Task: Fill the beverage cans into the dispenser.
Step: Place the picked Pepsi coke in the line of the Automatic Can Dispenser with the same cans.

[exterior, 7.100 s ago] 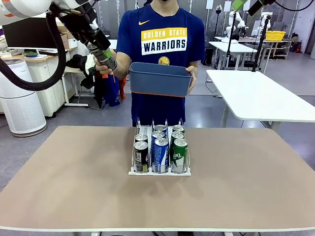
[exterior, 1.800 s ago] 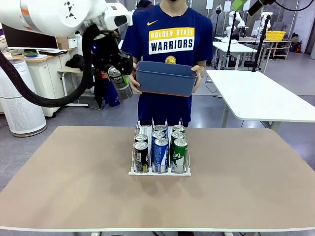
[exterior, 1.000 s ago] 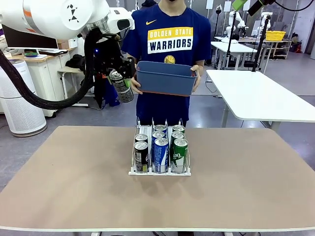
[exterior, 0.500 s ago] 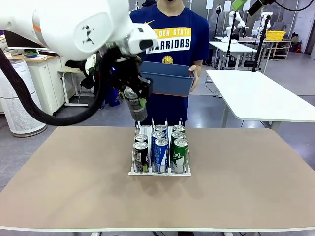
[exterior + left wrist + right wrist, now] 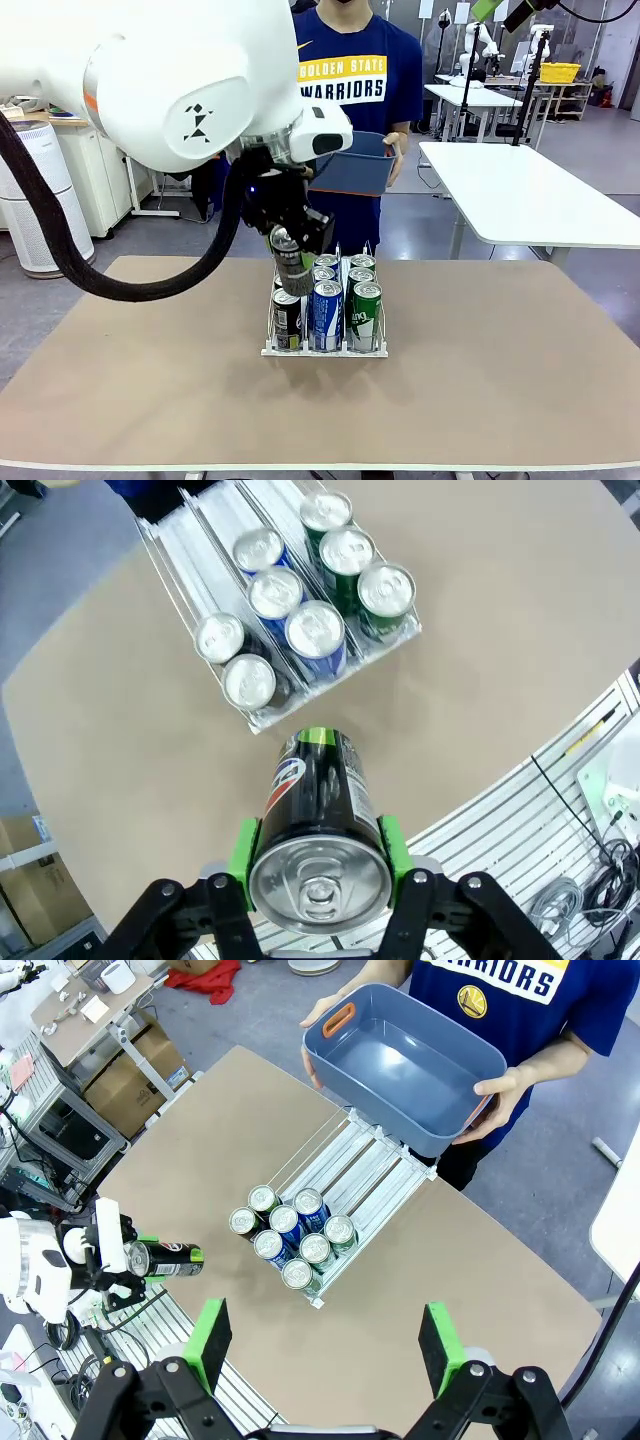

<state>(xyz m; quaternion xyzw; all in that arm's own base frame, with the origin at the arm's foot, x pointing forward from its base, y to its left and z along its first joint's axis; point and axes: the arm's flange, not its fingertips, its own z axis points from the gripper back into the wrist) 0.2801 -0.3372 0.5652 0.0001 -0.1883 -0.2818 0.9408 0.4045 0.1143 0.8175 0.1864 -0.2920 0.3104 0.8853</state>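
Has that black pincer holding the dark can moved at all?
Yes. The left pincer carried the dark grey can rightward and down, toward the white wire rack.

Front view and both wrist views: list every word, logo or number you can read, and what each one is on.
"GOLDEN STATE WARRIORS": on the person's blue shirt in the front view.
"RIORS": the end of that print, in the right wrist view.
Round red, white and blue logo: on the dark can in the left gripper; its small print is too blurred to read.
Lettering on the cans in the dispenser: too small to read.
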